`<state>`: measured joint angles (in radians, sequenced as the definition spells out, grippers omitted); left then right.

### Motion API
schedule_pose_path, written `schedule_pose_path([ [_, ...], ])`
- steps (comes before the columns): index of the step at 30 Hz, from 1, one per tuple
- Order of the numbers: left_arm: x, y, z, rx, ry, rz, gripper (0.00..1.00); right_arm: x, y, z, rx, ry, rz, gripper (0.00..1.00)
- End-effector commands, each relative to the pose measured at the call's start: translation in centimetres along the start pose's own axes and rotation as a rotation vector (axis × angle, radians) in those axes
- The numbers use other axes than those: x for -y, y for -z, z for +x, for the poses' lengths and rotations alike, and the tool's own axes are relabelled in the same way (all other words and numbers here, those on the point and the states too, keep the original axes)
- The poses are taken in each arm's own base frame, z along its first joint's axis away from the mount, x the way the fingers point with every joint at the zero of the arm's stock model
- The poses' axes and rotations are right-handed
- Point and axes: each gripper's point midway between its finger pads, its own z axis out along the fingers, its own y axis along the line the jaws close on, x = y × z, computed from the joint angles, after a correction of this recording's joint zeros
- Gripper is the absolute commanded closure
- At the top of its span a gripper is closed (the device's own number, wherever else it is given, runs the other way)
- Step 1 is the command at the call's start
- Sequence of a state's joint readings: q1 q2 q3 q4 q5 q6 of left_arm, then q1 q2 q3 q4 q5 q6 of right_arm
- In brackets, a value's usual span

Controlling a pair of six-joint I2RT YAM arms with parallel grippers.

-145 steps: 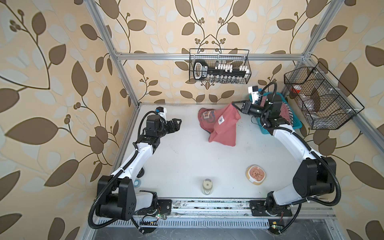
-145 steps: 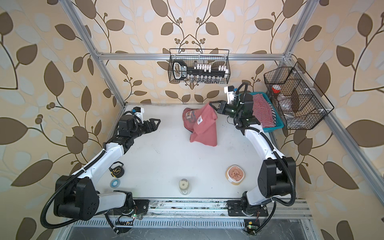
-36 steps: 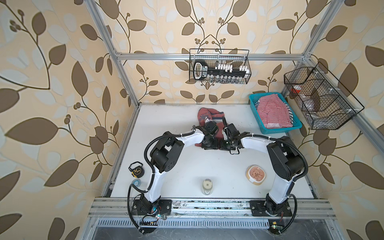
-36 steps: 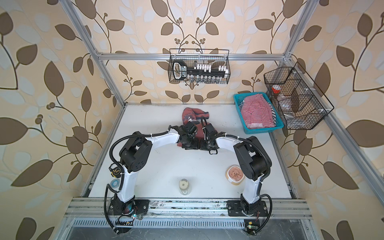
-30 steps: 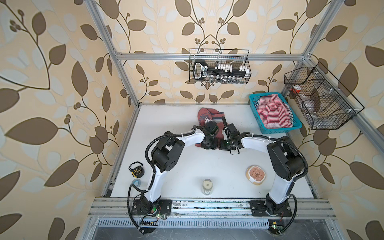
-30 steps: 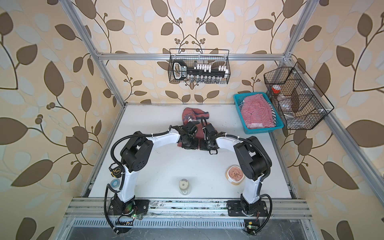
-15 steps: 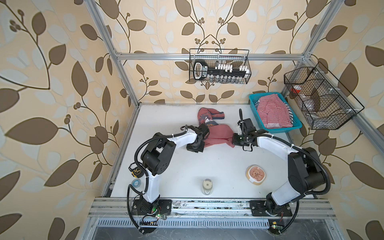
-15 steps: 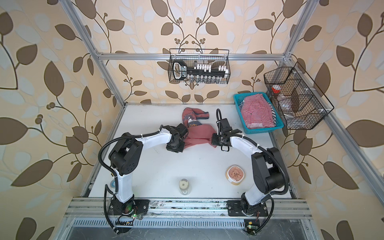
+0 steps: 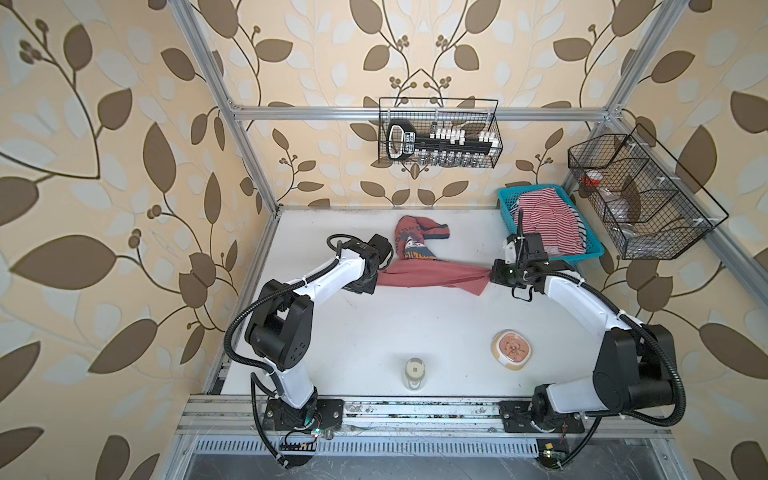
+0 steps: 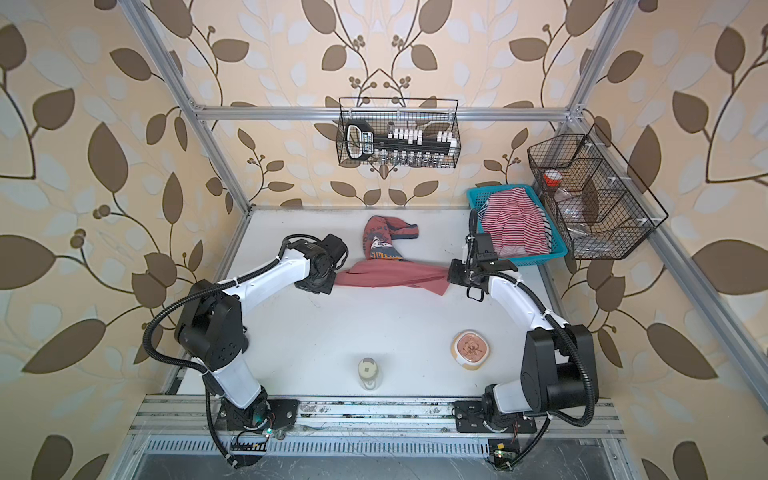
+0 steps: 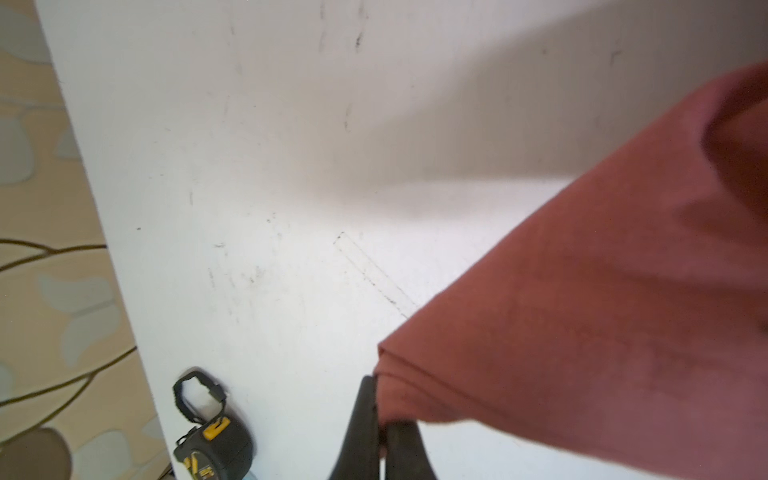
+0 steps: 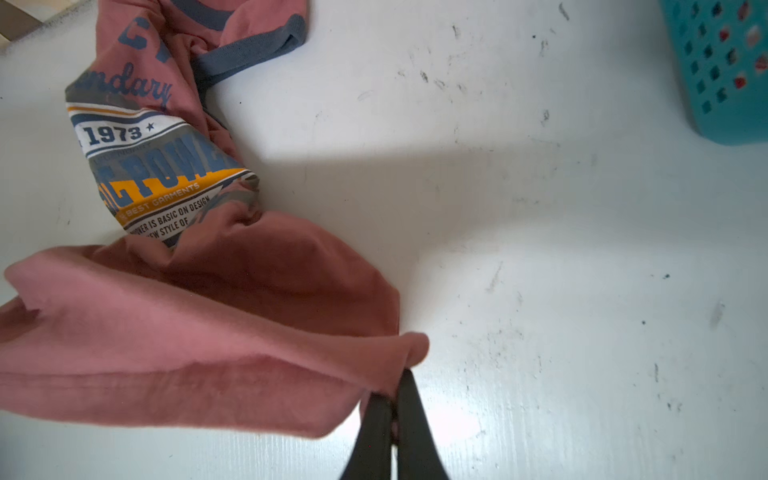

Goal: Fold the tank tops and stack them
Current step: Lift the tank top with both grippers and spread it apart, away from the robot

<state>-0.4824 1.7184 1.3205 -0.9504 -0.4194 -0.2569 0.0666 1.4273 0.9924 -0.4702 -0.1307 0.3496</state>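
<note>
Top view: jar (image 9: pixel 416 371), bowl (image 9: pixel 512 350) well apart from tank top (image 9: pixel 428 276)

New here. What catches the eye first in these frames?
The brick-red tank top is pulled taut like a band across the middle of the white table. The left gripper is shut on one end and the right gripper on the other, and the printed part lies bunched behind. The striped tank top sits heaped in the teal basket at the back right.
</note>
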Motion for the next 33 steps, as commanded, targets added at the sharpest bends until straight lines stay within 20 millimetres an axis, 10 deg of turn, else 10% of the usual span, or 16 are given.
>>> schedule_pose_path([
  [1, -5.5, 2.8, -1.1, 0.077, 0.048, -0.166, 1.00, 0.5, 2.0, -1.7, 0.055, 0.008, -0.023, 1.00],
  [10, -10.4, 16.1, -13.0, 0.520, 0.147, -0.162, 1.00, -6.2, 13.2, -14.8, 0.411, 0.105, -0.218, 1.00],
  [15, -12.2, 23.6, -16.4, 0.721, 0.139, -0.124, 1.00, -9.8, 20.9, -19.8, 0.615, 0.167, -0.324, 1.00],
  [33, -13.4, 34.3, -13.6, 1.097, 0.048, 0.071, 1.00, -14.0, 32.7, -19.9, 0.848, 0.314, -0.494, 1.00],
])
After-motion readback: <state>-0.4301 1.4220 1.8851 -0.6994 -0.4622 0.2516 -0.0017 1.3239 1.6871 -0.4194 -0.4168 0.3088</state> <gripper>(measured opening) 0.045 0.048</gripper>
